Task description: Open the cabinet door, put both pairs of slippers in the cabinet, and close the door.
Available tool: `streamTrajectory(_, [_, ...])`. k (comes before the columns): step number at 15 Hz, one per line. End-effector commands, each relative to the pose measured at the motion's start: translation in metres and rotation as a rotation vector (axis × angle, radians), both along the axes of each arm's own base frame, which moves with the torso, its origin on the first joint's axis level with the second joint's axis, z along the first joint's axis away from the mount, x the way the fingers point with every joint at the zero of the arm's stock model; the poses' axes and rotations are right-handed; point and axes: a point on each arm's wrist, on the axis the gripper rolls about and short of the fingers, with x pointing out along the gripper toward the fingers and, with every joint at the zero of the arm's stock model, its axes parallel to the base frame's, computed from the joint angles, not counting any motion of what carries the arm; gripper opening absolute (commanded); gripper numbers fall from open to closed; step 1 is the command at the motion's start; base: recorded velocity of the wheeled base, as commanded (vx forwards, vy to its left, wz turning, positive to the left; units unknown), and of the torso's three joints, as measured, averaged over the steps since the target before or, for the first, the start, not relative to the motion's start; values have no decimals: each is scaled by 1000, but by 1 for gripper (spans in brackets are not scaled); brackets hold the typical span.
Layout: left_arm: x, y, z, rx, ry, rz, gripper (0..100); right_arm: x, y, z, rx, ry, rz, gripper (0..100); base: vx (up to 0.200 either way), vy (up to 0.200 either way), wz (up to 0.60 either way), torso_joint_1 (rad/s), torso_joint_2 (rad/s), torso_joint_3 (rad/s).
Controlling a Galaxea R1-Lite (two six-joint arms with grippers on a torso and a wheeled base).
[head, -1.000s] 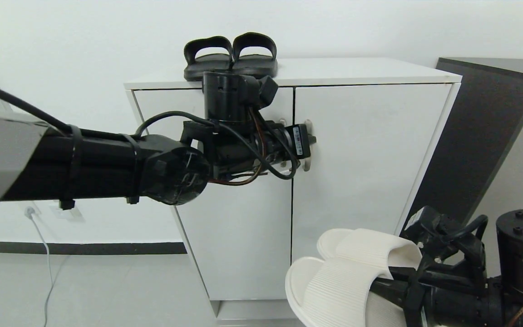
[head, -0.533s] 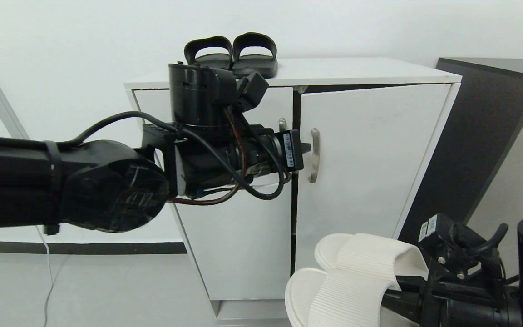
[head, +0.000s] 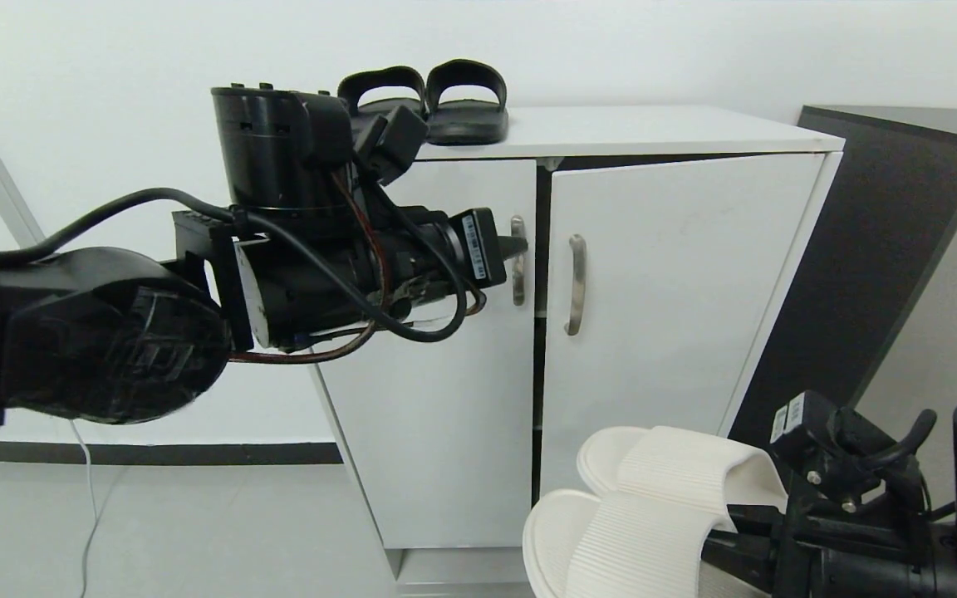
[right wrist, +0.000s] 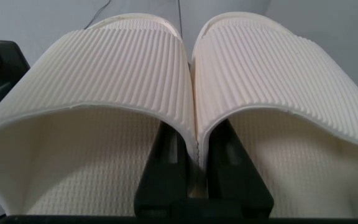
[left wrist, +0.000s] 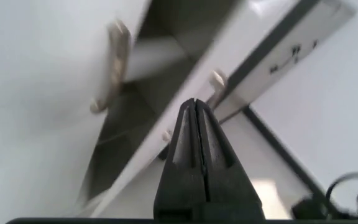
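A white two-door cabinet point(head: 445, 432) stands against the wall with a pair of black slippers point(head: 437, 100) on its top. Its right door point(head: 678, 274) is slightly ajar, with a dark gap along the top and the centre seam. My left gripper point(head: 520, 247) is shut and empty in front of the left door's handle point(head: 517, 282), left of the right door's handle point(head: 576, 284). In the left wrist view its fingers point(left wrist: 194, 127) are pressed together, apart from both handles. My right gripper point(right wrist: 194, 168) is shut on the inner straps of the white slippers point(head: 653, 507), low and to the right of the cabinet.
A dark grey cabinet point(head: 885, 249) stands directly right of the white one. A thin cable point(head: 88, 498) hangs down the wall to the floor at the left. Open floor lies in front of the cabinet's left half.
The right door has swung slightly ajar. My left gripper has come off its handle and drawn back to the left, in front of the left handle. The right arm has barely shifted.
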Motion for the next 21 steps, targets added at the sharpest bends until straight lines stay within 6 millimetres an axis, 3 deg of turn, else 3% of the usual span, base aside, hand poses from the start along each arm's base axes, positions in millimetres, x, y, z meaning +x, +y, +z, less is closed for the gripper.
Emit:
streamTrajectory(1, [20,0,-5,-31,8,31,0,0,0,0,0,-1,1,0,0,0,0,0,0,0])
streamTrajectory(7, [45,-19,-5,-59,-6,22,0,0,0,0,-1,0,-1,0,0,0,0,0,0,0])
streamTrajectory(14, [51,-36,-5,-70,-21,-7,0,-1,0,-2,-19,-12,9,0,0,0,0,0,0,0])
streamTrajectory(18, [46,-40,-8,-64,-12,-13,0,-4,2,-3,-23,-8,24,0,-200,0,0,5,1,1])
streamTrajectory(21, [14,-51,-2,-62,-12,-90,0,-4,1,-4,-25,-5,24,0,-200,0,0,-4,2,1])
